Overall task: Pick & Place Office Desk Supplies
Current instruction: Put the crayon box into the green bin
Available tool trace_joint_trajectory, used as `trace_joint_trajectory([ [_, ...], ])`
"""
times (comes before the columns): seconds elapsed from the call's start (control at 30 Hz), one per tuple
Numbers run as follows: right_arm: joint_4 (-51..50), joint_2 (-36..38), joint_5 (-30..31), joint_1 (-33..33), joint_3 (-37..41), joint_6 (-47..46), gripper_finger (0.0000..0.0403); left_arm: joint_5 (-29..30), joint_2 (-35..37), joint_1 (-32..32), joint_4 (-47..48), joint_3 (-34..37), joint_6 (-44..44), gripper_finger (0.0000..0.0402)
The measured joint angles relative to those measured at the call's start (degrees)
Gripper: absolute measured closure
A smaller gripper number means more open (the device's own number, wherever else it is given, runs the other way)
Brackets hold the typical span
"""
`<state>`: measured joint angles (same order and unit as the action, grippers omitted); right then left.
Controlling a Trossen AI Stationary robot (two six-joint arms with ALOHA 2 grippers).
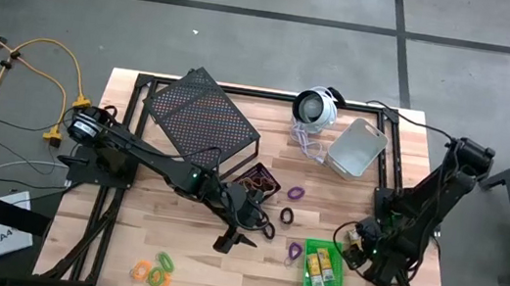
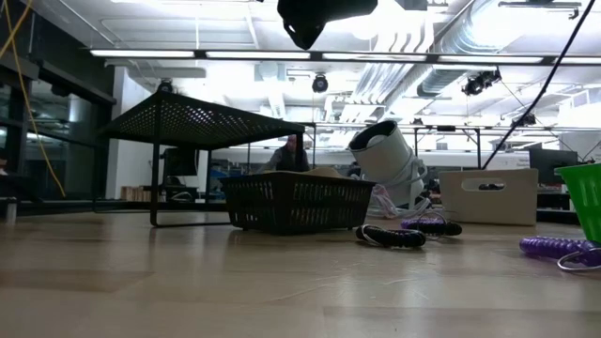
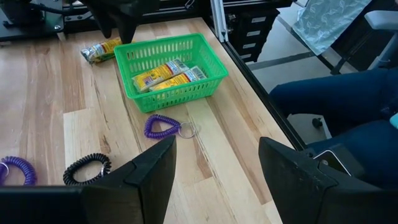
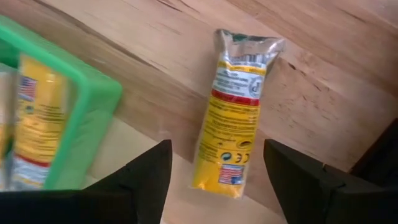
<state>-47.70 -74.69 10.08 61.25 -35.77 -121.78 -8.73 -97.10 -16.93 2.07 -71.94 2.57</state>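
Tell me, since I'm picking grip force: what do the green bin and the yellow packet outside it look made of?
Green bin: apparently rigid moulded plastic, matte, with slotted lattice walls and a smooth rim. Yellow packet: seemingly thin glossy plastic film, printed, with crimped clear ends and wrinkles catching the light; contents unseen.

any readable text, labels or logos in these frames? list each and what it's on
Nothing reads cleanly.
Yellow packet on the table by the green bin: black print, a flag mark and a barcode, all too blurred to read.
Packets inside the green bin: printed labels, too small.
White box on the floor beside the table: dark characters on it, partly cut off, not legible.
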Motion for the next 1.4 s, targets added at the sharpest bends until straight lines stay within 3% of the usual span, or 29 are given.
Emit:
trace_joint_trajectory([
  [0.83, 1.3, -4.6, -2.2, -0.1, 0.0, -0.1, 0.0161, 0.0, 0.0, 0.0, 0.0, 0.0, 0.0, 0.0179],
  [1.4, 1.4, -4.5, -2.1, -0.2, 0.0, -0.1, 0.0274, 0.0, 0.0, 0.0, 0.0, 0.0, 0.0, 0.0179],
])
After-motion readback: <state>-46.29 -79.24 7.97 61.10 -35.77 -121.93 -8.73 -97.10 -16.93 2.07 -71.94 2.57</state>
